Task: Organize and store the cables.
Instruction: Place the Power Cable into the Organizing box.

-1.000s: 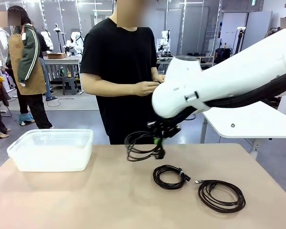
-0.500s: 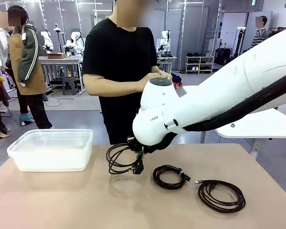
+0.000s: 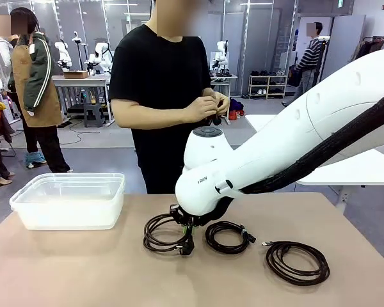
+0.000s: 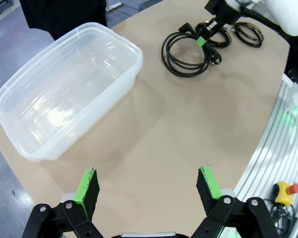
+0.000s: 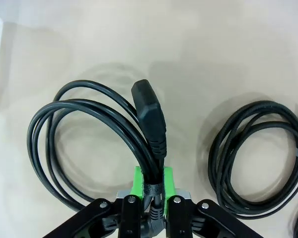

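Three black cables are at the tan table. My right gripper is shut on the leftmost coil at its bound part, green pads on either side, and the plug points away from the fingers. That coil hangs just above the table. A second coil lies just right of it, and a third sits farther right. My left gripper hangs open above bare table, near the clear plastic bin. The held coil is to the right of the bin.
The clear bin stands at the table's far left. A person in black stands at the far edge, both hands up at the chest working on a small dark thing. A white table stands off to the right.
My right arm has carried the coil leftward and down, and the coil now hangs just above the table. The left gripper has stayed open.
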Controlling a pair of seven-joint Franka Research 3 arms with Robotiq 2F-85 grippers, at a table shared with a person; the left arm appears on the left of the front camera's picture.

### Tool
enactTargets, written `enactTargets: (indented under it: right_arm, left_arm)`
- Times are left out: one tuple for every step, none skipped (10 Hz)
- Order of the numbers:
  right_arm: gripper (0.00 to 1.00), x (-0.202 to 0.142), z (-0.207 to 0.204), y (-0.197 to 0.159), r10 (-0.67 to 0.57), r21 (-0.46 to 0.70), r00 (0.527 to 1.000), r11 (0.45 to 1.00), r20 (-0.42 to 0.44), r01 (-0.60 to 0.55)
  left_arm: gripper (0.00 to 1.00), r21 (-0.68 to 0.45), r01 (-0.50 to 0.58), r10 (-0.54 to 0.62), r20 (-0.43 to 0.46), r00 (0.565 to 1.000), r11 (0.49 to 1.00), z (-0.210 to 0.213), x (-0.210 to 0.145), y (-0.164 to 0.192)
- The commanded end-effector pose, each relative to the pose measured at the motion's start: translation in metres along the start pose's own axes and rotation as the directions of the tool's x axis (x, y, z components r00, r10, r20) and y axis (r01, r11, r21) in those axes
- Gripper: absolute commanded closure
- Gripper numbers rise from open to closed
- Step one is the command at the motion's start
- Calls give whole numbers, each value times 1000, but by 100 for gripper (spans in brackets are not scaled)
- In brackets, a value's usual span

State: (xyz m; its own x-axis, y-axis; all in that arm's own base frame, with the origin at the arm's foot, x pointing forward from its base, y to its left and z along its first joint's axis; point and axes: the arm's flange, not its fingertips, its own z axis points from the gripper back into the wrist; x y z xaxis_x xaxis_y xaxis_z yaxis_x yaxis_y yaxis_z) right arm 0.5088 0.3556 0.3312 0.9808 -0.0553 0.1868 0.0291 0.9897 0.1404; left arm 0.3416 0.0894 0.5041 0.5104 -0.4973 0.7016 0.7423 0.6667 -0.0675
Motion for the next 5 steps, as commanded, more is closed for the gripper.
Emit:
enactTargets:
  right_arm:
    - [68,-4,-2,-1,-53,-4,999,999,3,53]
    - [42,-3,-1,-4,-57,1,998,998,4,57]
    - [23,-3,2,-5,-57,12,998,998,13,57]
    - [0,-3,7,-7,-63,24,998,998,19,63]
    - [0,-4,14,-11,-53,24,998,998,36,53]
  left_arm:
    - [0,-7,9,-9,1,1000,1000,1,-1,1]
    - [0,-7,9,-9,1,1000,1000,1,-1,1]
    - [0,-7,9,-9,1,1000,1000,1,-1,1]
    - [0,-7,9,-9,1,1000,1000,1,-1,1]
    - [0,-7,9,-9,1,1000,1000,1,-1,1]
